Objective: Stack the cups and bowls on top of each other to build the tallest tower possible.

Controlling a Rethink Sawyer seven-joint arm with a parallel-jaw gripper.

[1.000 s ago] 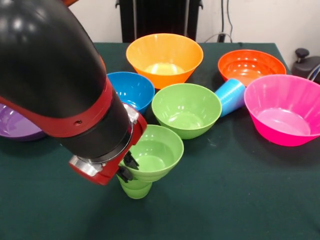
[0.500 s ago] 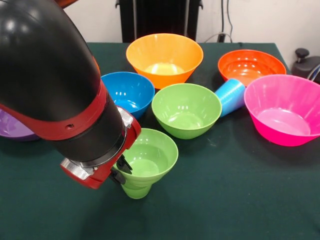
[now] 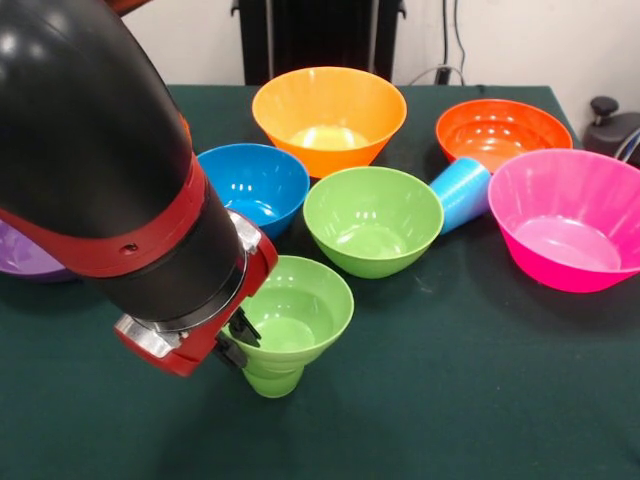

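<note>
My gripper [image 3: 234, 341] is at the near left, its black fingers closed on the left rim of a small green bowl [image 3: 300, 310]. That bowl sits on a lime green cup [image 3: 272, 380], whose lower part shows beneath it. A light blue cup [image 3: 460, 193] lies on its side between a larger green bowl [image 3: 372, 220] and a pink bowl [image 3: 570, 220]. A blue bowl [image 3: 255, 180], a yellow-orange bowl [image 3: 328, 115] and an orange bowl [image 3: 500, 130] stand further back. A purple bowl [image 3: 25, 255] is mostly hidden behind my arm.
All stand on a dark green table [image 3: 480, 380]. My thick black and red arm [image 3: 110, 180] fills the left of the view. A black device [image 3: 612, 128] sits at the table's far right edge.
My gripper has moved a little to the left and nearer the camera, and the small green bowl has shifted left with it.
</note>
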